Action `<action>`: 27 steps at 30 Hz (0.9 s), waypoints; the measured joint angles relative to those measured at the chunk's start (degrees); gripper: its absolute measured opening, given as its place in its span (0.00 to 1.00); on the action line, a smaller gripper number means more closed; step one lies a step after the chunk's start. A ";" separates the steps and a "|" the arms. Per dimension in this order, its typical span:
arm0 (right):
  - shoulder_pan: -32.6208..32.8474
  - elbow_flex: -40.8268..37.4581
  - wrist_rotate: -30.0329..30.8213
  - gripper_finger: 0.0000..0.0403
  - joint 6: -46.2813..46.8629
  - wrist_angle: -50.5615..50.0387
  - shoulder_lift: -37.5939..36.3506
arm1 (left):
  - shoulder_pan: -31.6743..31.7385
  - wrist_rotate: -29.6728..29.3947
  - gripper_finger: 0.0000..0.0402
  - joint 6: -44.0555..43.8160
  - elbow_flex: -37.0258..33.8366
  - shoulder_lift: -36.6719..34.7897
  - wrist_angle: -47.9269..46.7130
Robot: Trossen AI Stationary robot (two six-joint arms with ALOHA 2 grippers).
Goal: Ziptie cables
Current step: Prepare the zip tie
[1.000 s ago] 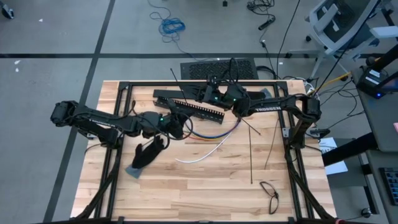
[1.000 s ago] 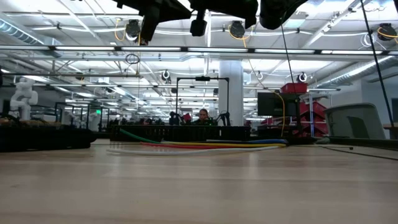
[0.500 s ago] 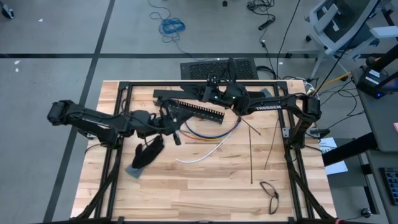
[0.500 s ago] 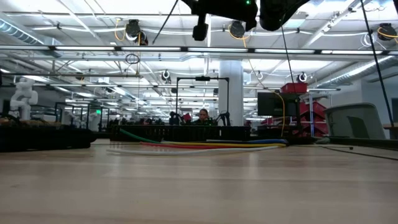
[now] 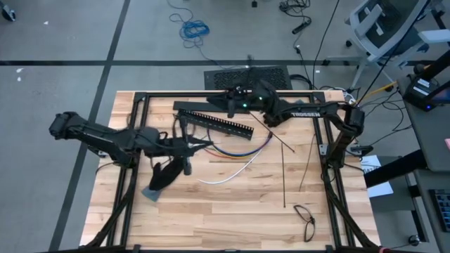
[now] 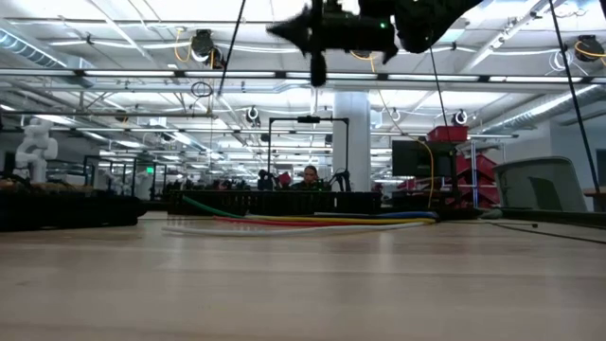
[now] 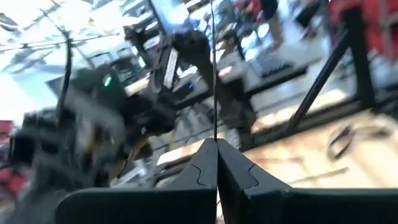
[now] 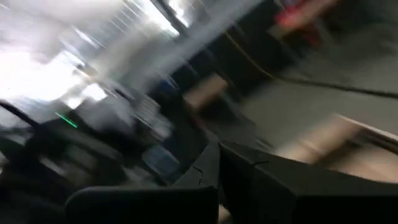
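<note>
A: What sits on the pale wooden table (image 5: pixel 232 211)?

B: Thin red, blue, white, yellow and green cables (image 5: pixel 242 152) curve across its middle, just beside a long black slotted bar (image 5: pixel 214 121).

A: Where is the left arm?

B: It stretches high from the table's left edge toward the centre. The left gripper (image 5: pixel 209 143) hangs above the cables' left end, fingers pressed together on a thin stiff black strip (image 7: pixel 213 68) that stands up between the fingertips.

A: And the right arm?

B: It reaches from the right along the far edge. The right gripper (image 5: pixel 228 98) hovers above the bar, raised off the table, fingers closed.
</note>
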 joint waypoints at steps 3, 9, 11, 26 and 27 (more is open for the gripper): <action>-1.24 -0.02 3.39 0.03 -10.15 -15.34 -2.33 | 0.91 2.68 0.00 -2.63 0.00 -3.57 -1.30; -1.24 -0.09 9.49 0.13 -20.45 -30.40 -9.34 | 2.86 -6.07 0.00 5.75 -0.35 -7.12 -16.13; -1.30 -0.09 8.96 0.15 -17.63 -30.58 -11.52 | 3.11 -10.63 0.00 14.89 -0.35 -6.14 -28.99; -2.21 -0.06 -5.73 0.42 4.61 -31.53 -4.92 | 3.43 -10.20 0.00 54.24 0.80 10.55 -24.26; -2.39 -0.06 -5.90 0.44 5.21 -30.66 -3.94 | 3.11 -10.26 0.00 55.03 1.37 10.34 -23.88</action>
